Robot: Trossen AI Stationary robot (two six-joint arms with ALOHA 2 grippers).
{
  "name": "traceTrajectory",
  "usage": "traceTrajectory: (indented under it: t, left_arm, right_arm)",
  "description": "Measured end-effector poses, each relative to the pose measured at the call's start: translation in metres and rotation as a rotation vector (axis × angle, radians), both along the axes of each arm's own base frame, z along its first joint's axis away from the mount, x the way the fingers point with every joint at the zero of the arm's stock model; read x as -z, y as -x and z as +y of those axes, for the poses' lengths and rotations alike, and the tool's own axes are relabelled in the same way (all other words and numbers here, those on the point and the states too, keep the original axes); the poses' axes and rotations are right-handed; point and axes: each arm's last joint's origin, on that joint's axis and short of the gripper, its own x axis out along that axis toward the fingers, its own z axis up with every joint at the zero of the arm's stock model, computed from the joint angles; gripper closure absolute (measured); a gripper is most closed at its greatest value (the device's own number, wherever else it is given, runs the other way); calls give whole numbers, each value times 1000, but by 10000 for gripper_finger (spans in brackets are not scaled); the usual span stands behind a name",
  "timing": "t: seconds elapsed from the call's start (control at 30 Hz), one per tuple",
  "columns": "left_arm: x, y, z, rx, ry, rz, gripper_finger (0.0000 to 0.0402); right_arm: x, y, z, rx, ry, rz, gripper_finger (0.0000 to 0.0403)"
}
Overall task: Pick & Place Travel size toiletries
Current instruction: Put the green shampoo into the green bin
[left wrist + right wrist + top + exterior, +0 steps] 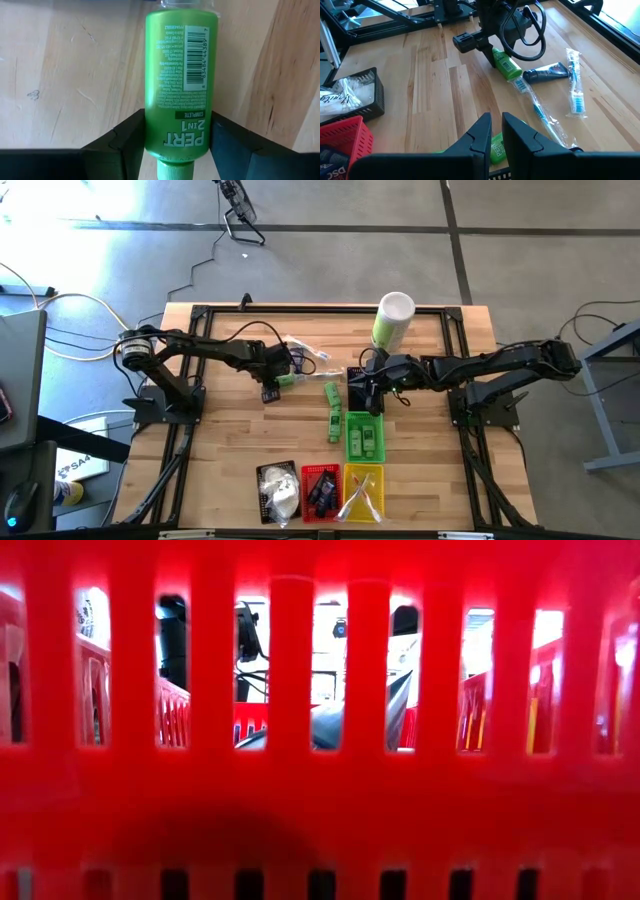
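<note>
Left wrist view: left gripper (170,142) clamps a green bottle (181,75) reading "PERT 2in1 COMPLETE"; right gripper (496,131) is closed, empty.

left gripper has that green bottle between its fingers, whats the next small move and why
Probably a short straight lift. The left gripper has its fingers on both sides of the green bottle, which still lies on the table beside a blue tube and wrapped toothbrushes; rising first should avoid dragging them.
</note>
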Motion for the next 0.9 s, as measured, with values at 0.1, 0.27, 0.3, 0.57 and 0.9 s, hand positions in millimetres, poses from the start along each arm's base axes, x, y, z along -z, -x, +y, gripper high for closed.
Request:
traceTrajectory:
  t: [0.1,0.27,0.3,0.57,0.9]
  left_arm:
    - [-1,0,0,30,-9,0,218]
    - [-7,2,-1,58,-25,-21,218]
    - [-9,3,-1,57,-27,-27,218]
    - [-41,11,-3,56,-70,-156,218]
    - [-102,26,-8,74,-192,-478,217]
  right_arm:
    - [0,0,0,0,0,0,366]
    - [0,0,1,-16,-9,0,366]
    - [0,0,1,-24,-13,0,366]
    - [-8,6,3,-94,-46,-22,366]
    - [-29,19,4,-164,-10,-120,366]
